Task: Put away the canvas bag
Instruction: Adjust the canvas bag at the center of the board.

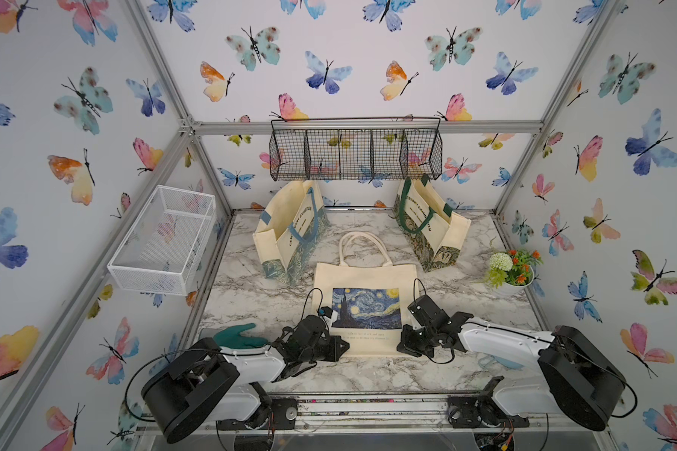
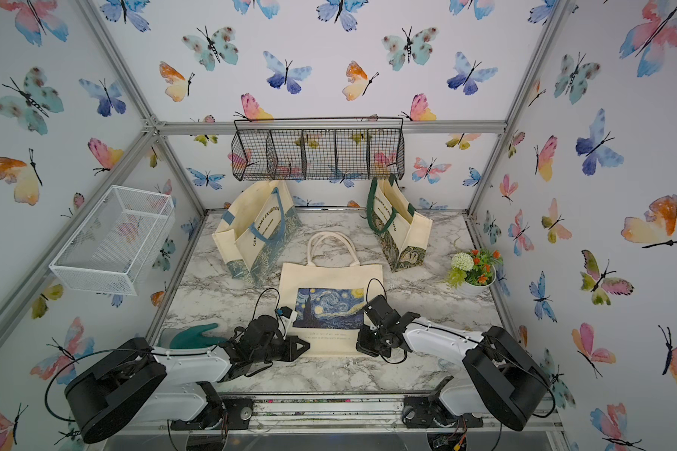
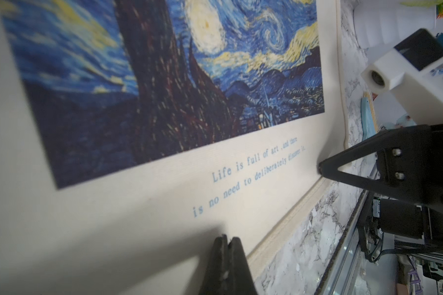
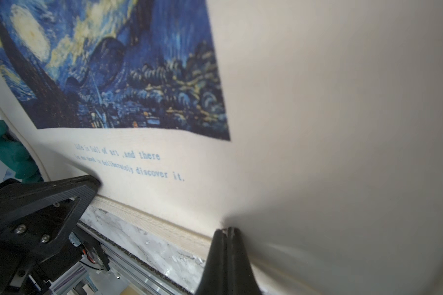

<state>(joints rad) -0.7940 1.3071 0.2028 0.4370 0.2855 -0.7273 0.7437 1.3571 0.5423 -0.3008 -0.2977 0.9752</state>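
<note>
The canvas bag (image 1: 362, 279) lies flat in the middle of the marble surface (image 1: 247, 289), printed side up; its two handles point to the back edge and its bottom hem faces the front edge, where the arms are mounted. The left hand (image 1: 344, 346) sits at the hem's left corner and the right hand (image 1: 399, 347) at its right corner; each has its jaws pressed fully together, tips on the cloth just inside the hem; whether either pinches any fabric I cannot tell. Two standing totes flank the bag's handles: a blue-handled tote (image 1: 290, 234) toward the back left corner, a green-handled tote (image 1: 432, 234) toward the back right; a flower pot (image 1: 514, 287) stands by the right edge; a teal glove (image 1: 237, 336) lies near the front left corner.
</note>
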